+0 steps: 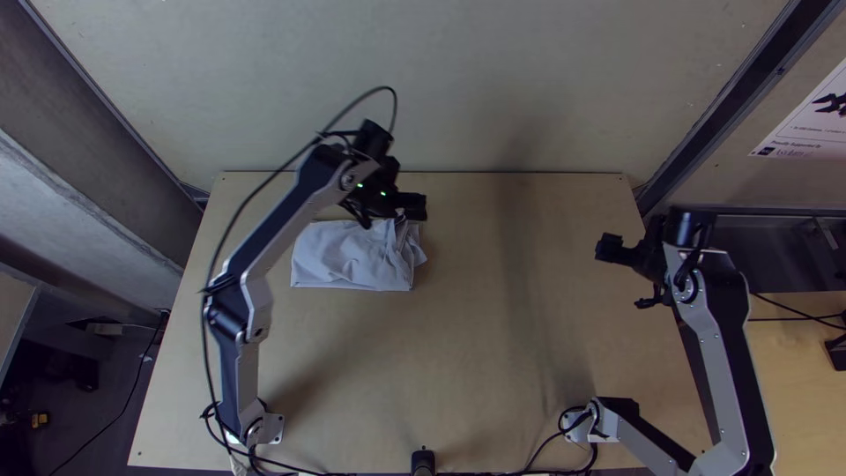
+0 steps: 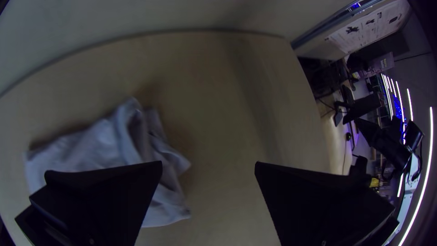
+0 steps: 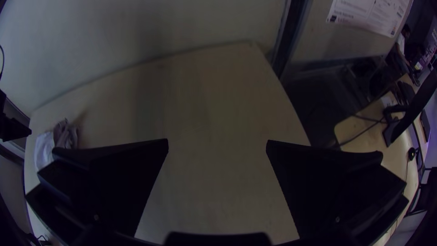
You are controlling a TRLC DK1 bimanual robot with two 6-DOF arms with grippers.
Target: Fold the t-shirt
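Shirt (image 1: 345,257), one — top view, left of centre; folded compactly, right end rumpled, upper edge partly hidden (layers uncountable). Left gripper (image 1: 390,214), above it: spread wide, empty. Right gripper (image 1: 624,275), frame right: spread wide — empty.

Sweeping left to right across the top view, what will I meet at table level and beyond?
Left arm's base → T-shirt, rumpled at its right end → right gripper, open → poster on the wall.
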